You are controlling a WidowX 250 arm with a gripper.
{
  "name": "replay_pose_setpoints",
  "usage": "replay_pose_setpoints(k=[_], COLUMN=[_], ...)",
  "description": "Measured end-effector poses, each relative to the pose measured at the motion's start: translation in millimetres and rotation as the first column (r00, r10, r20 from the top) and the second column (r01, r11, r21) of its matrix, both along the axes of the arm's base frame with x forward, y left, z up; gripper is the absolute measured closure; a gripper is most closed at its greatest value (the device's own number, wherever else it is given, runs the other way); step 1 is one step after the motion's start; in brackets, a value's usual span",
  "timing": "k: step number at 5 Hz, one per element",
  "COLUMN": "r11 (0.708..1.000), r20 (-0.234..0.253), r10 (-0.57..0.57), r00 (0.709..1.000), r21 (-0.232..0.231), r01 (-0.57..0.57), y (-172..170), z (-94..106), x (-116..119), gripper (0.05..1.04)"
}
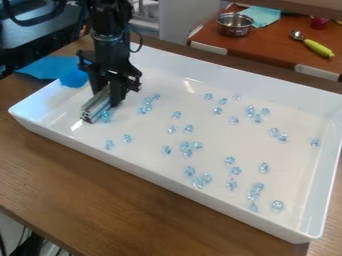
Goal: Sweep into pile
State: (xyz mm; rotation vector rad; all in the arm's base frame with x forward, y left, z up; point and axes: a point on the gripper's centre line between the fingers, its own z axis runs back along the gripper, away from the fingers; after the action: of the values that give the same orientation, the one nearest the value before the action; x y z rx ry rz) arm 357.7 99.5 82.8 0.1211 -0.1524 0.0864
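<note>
- In the camera view, the tray is carried by a brown wooden table (pixel 100 192), whose surface is seen nearest below the pincer (pixel 105 97) and along the lower edge of the view.
- Beyond the pincer, toward the upper right, a second, reddish-brown tabletop (pixel 267 46) is seen, with a metal pot (pixel 234 25), a teal cloth (pixel 261 16) beside it, and a spoon with a yellow-green handle (pixel 318 48) laid farther right.
- A pale panel (pixel 182 21) is seen behind the arm, to the right of it.
- Blue material (pixel 45 67) is spread to the left of the pincer, outside the tray; more blue is seen at the tray's edge, close to the pincer.
- A large white rectangular tray (pixel 167 186) with raised walls is set below the pincer, which is held over its left end.
- In the tray, clear bluish pieces (pixel 189 128) are scattered singly and in small clusters, mostly to the right of the pincer and nearer the view's lower edge; they are not in one pile.
- One piece is seen just beside the bar, below the pincer; a short cluster is seen near the pincer, on its right.
- A ridged metal bar (pixel 93 107) is held between the pincer's fingers, slanted down to the lower left.
</note>
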Motion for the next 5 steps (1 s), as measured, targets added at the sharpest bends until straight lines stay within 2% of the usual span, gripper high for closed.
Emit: replay_pose_setpoints(k=[1, 3, 5], r11=[0.999, 0.999, 0.996], r20=[-0.003, -0.005, -0.029], r10=[-0.030, -0.052, -0.083], r00=[1.000, 0.999, 0.996], r21=[-0.013, -0.006, -0.029], r01=[0.030, 0.052, 0.082], y=[-20.2, -45.2, -90.4], z=[-0.2, -1.3, -2.2], x=[4.2, 8.8, 7.3], gripper=[0.707, 0.707, 0.707])
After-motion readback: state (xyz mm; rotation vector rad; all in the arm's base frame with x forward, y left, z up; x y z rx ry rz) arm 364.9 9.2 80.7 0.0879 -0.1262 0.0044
